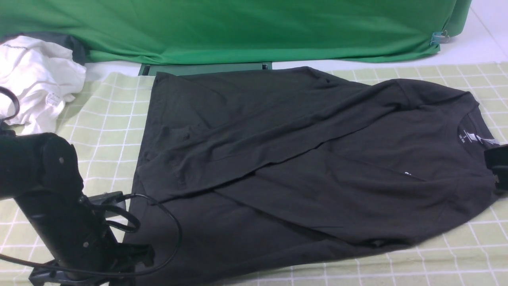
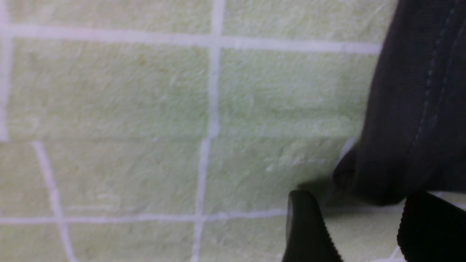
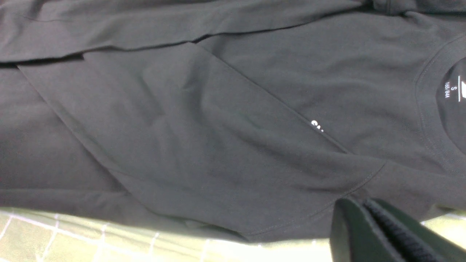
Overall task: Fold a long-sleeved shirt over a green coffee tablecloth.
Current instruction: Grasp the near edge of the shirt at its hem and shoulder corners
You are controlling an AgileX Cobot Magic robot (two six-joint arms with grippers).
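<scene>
Hiding most of shirt [image 1: 317, 139] print [image 3: 316, 125]: one sleeve [image 3: 182, 127].

Bright green plain fabric sheet [image 1: 238, 28] is draped right across the back, with a small metal binder clip [image 1: 438, 38] on its right corner. A flat dark green panel [image 1: 206, 68] pokes out under its hem. A crumpled white garment [image 1: 35, 75] sits far left, with a dark grey cloth [image 1: 75, 45] just behind it.

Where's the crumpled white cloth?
In the front view the white cloth is bunched at the far left, by the back corner of the checked tablecloth, left of the black shirt.
</scene>
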